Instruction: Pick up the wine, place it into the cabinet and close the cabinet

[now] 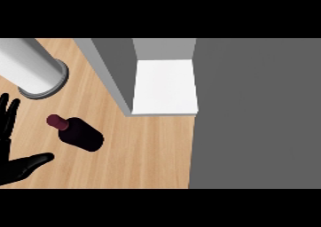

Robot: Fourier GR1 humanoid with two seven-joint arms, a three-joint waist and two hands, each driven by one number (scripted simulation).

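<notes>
Left hand (2, 155) open at the counter's (143, 150) left edge, fingers spread, holding nothing — wine bottle (76, 133) just beside it, untouched; cabinet (164, 86) stands open.

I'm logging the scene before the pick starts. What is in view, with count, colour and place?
wine bottle: one, dark maroon, on the counter left of centre.
cylinder: one, light grey with a darker rim, upper left on the counter.
cabinet: one, grey walls, white inside, open, top centre.
panel: one, dark grey, fills the right side.
counter: one, light wood, under the bottle and cylinder.
left hand: one, black, open, fingers up, resting at the left edge, apart from the bottle.
right hand: none in view.
</notes>
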